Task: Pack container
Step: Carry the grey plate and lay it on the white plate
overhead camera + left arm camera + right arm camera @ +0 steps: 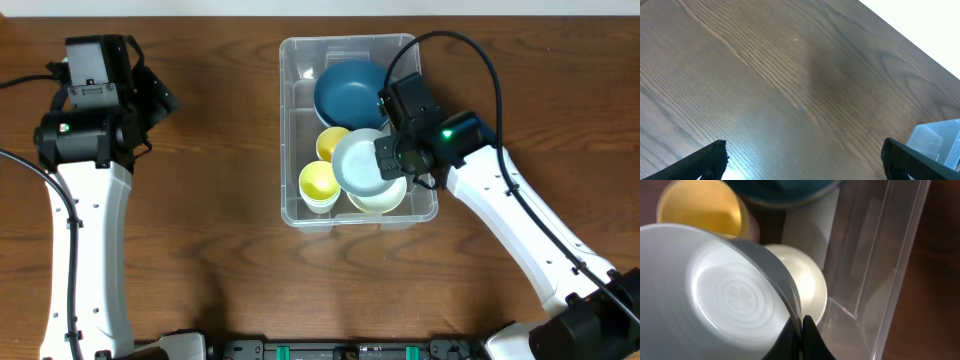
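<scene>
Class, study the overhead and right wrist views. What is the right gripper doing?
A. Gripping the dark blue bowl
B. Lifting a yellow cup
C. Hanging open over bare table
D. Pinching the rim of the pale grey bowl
D: the right wrist view shows the right gripper shut on the rim of the pale grey bowl, over the container.

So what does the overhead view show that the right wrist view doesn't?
Only overhead: the whole container, the left arm off to the side, a second yellow cup. Only right wrist: the right gripper pinching the white bowl's rim, up close. Both: that bowl, the cream bowl under it, the blue bowl, one yellow cup.
</scene>
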{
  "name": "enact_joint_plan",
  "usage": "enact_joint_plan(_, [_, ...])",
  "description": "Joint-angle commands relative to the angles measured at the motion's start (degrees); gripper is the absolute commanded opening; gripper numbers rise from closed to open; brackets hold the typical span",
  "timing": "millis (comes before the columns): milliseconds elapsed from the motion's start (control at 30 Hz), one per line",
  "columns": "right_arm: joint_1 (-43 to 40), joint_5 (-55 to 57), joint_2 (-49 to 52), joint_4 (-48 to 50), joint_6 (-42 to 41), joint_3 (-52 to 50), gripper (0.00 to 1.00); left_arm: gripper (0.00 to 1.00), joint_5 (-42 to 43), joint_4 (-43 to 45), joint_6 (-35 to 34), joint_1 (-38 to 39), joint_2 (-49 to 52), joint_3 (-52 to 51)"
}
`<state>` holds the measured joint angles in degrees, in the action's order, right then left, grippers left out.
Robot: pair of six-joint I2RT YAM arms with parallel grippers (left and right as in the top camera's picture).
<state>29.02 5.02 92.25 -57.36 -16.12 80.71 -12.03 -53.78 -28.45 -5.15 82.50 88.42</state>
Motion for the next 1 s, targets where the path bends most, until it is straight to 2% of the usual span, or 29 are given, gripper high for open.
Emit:
enact_joint_plan(0, [0.1,1.8,-0.2,-2.1,-1.0,0.1,0.01,0.98,-0.6,-0.2,0.3,-0.1,-0.1,0.9])
enact_joint_plan(467, [-0.2,4.3,-0.2,-3.7,-1.6,0.1,0.02,0.98,-0.6,-0.2,0.3,-0.1,-0.1,0.9])
enact_joint_plan(500, [-0.2,4.3,-0.2,-3.7,-1.6,0.1,0.04,0.98,-0.7,-0.2,0.3,-0.1,-0.1,0.9])
enact_joint_plan(533, [-0.2,4.3,-0.2,-3.7,-1.6,0.1,0.13,0.98,-0.7,-0.2,0.3,-0.1,-0.1,0.9])
enact_joint_plan(600, [-0.2,4.3,-0.2,-3.7,-1.6,0.1,0.38,0.98,-0.6,-0.2,0.3,-0.1,-0.1,0.9])
enact_joint_plan(633, [-0.2,4.3,-0.2,-3.7,-1.6,0.1,0.42,0.98,-0.7,-0.2,0.3,-0.1,-0.1,0.8])
enact_joint_plan(700, [-0.2,4.3,-0.2,-3.6,-1.6,0.1,0.45,0.98,-0.6,-0.2,0.3,-0.1,-0.1,0.9])
enact_joint_plan(967, [-2.0,5.0,-1.0,-1.0,-2.7,0.1,0.46,0.98,-0.6,-0.2,0.3,-0.1,-0.1,0.9])
